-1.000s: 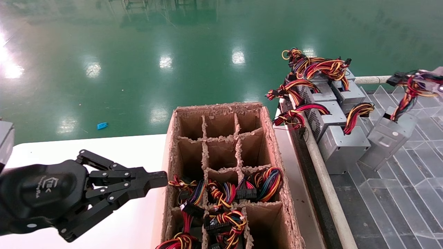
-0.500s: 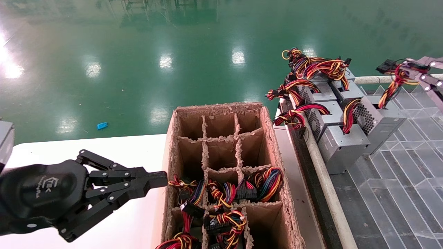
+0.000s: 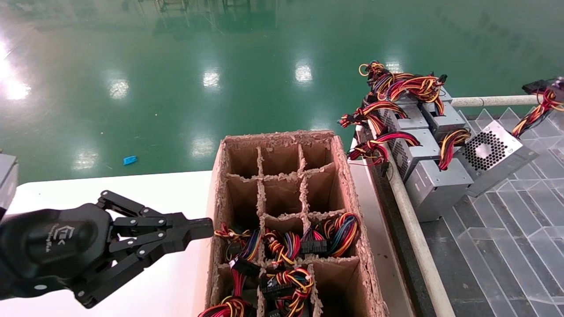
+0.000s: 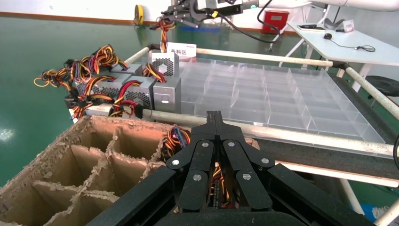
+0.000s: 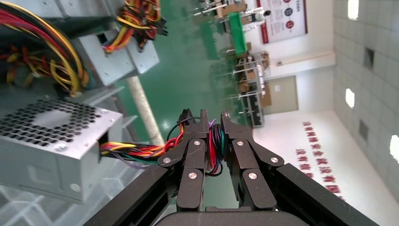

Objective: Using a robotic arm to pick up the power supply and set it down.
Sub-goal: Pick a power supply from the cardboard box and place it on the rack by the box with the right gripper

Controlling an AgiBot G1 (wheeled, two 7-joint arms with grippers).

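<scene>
The power supply (image 3: 493, 152), a grey metal box with a round fan grille, leans tilted on the clear tray beside a row of others like it. Its red-yellow-black wire bundle (image 3: 535, 112) rises to the head view's right edge. My right gripper (image 5: 212, 117) is shut on those wires (image 5: 214, 141), above and apart from the box (image 5: 47, 146). The left wrist view shows that gripper (image 4: 181, 12) far off, with the wires hanging from it. My left gripper (image 3: 205, 229) is shut and empty, parked over the white table at the cardboard box's left wall, and also shows close up (image 4: 216, 115).
A brown divided cardboard box (image 3: 343, 176) holds more wired units in its near cells. Several grey power supplies (image 3: 434, 185) stand in a row along a metal rail (image 3: 414, 229). The clear divided tray (image 3: 506, 229) spreads to the right. The white table (image 3: 154, 193) lies at left.
The held power supply has tipped from standing on the tray to leaning by the row, with its fan grille now showing. The right gripper and wires moved right. The left arm stayed still.
</scene>
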